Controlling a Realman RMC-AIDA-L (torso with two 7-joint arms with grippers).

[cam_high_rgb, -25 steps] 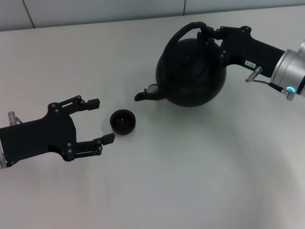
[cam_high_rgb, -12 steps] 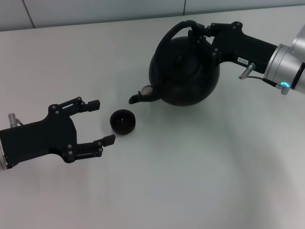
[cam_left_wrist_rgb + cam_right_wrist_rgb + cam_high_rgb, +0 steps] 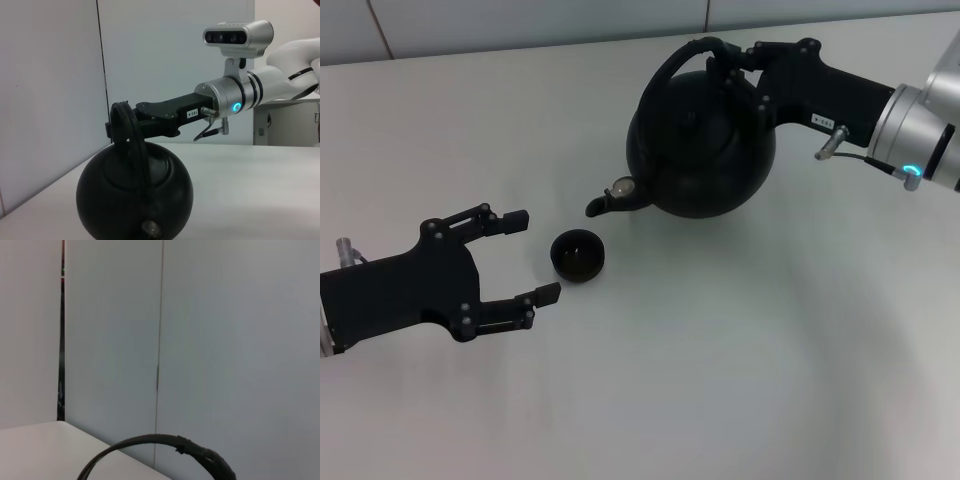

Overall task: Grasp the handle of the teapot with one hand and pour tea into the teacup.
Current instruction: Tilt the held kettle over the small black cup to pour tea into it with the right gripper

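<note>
The matte black teapot (image 3: pixel 700 150) is at the back right of the white table, its spout (image 3: pixel 598 206) with a silvery cap pointing towards the teacup. My right gripper (image 3: pixel 732 62) is shut on the ribbed top of the arched handle (image 3: pixel 672 66). The small dark teacup (image 3: pixel 577 254) stands upright, just in front of and below the spout tip. My left gripper (image 3: pixel 536 254) is open and empty, right beside the cup on its left. The left wrist view shows the teapot (image 3: pixel 134 195), its handle (image 3: pixel 123 125) and the right arm behind it. The right wrist view shows only the handle's arch (image 3: pixel 165 442).
The white table (image 3: pixel 720 380) ends at a pale wall at the back (image 3: pixel 520 20). The right arm's silver wrist (image 3: pixel 920 135) reaches in from the right edge.
My right gripper has carried the teapot leftwards, bringing the spout closer to the teacup. The left arm and the cup have not moved.
</note>
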